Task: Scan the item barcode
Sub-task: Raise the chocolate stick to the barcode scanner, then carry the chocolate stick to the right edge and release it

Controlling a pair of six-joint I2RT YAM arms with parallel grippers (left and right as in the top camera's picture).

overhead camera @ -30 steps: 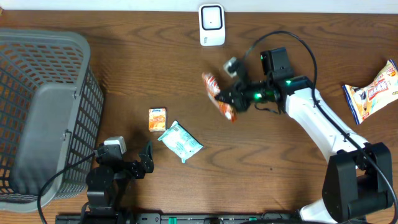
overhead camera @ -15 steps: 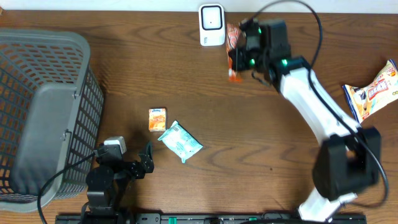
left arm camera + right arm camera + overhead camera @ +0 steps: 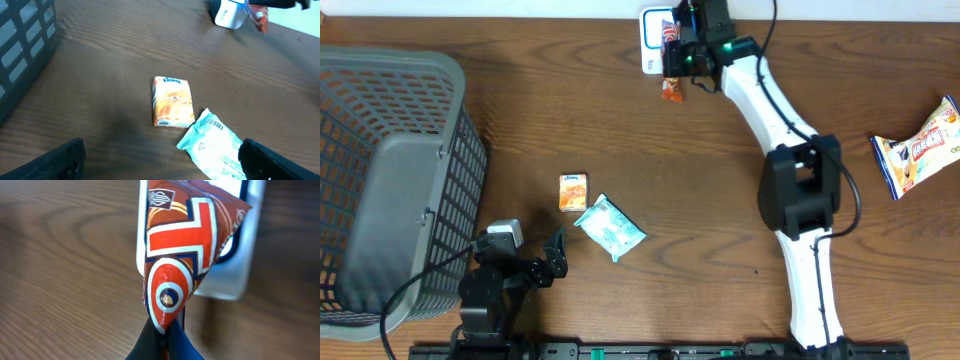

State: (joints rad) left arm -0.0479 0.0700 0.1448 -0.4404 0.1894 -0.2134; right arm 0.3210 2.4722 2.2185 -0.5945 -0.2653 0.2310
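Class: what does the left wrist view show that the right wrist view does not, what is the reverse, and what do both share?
Only the left wrist view: the tissue pack, the teal packet, the grey basket and the open left gripper. Only the right wrist view: the right gripper, shut on the middle of the snack packet, seen close up. Both: the snack packet at the white scanner, and the wooden table.

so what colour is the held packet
Red packet, white and navy stripes; best in right wrist view.
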